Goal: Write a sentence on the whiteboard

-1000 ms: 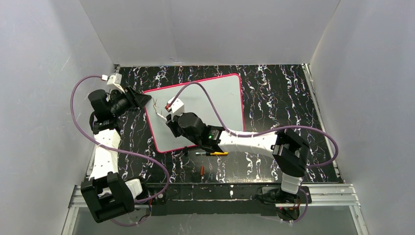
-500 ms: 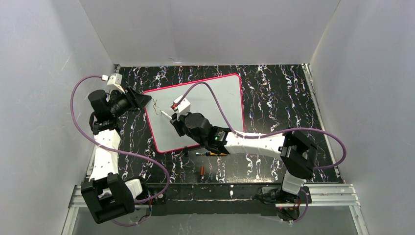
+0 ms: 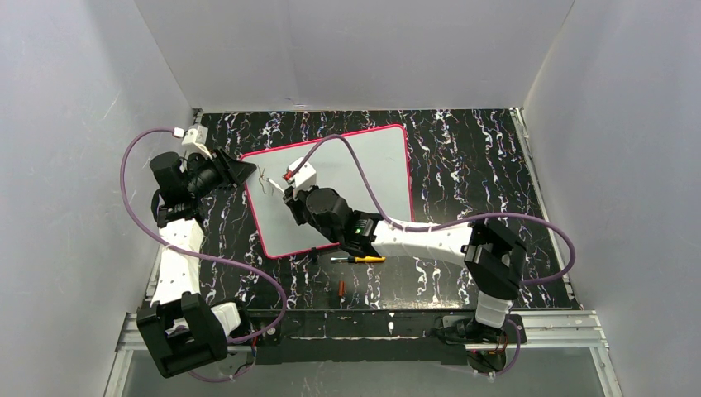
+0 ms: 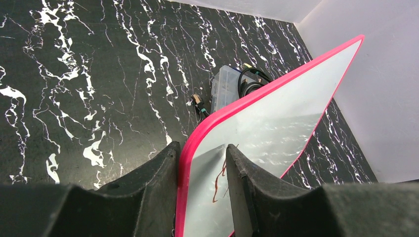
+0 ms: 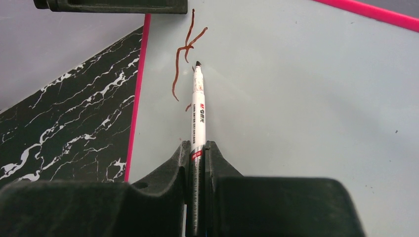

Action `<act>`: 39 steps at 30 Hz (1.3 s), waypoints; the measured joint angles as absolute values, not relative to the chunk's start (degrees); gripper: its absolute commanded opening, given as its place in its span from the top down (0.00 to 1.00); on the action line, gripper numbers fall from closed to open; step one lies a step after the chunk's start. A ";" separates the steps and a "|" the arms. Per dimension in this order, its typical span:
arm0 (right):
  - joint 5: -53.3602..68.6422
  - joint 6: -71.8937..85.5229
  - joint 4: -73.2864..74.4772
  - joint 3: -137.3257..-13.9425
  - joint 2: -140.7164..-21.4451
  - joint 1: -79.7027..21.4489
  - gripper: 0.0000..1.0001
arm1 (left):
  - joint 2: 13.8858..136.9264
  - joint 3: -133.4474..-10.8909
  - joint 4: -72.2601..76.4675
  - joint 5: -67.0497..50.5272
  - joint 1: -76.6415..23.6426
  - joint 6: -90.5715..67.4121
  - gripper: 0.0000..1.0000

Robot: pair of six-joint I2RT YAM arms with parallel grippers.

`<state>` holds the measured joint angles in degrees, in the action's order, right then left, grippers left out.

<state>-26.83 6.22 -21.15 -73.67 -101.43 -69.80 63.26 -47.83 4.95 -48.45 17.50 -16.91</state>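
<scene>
reddish-brown strokes of the sentence (image 5: 184, 48) are sitting just ahead of my right gripper (image 5: 197, 148), which is pinching a marker (image 5: 198, 108) over the whiteboard (image 5: 296, 98). my left gripper (image 4: 201, 150) is clamping its corner. i am judging the writing barely begun; next is calling for steady pressing and small loops.

The whiteboard (image 3: 380, 161) is a large white rectangle with rounded corners and a thin pink-red rim, lying askew. One rounded corner of it sits between the jaws of my left gripper (image 4: 202, 154), the pink rim against one finger and the white face against the other. From there the board stretches away ahead of that gripper. The sentence (image 5: 185, 47) is only a few thin reddish-brown strokes: a long wavy line crossed by a forked stroke, and a small dab beside it. No word is readable. The strokes lie just ahead of my right gripper (image 5: 197, 148), close to the board's rim, and just beyond my left jaws.
</scene>
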 measured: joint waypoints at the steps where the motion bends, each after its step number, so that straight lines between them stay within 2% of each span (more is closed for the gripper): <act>1: -26.83 6.13 -21.19 -73.97 -101.75 -69.80 0.99 | 63.26 -47.83 4.91 -48.40 17.50 -16.86 0.64; 39: -25.96 7.05 -19.94 -73.14 -102.26 -70.26 0.99 | 63.26 -47.83 4.45 -47.77 17.50 -16.45 0.65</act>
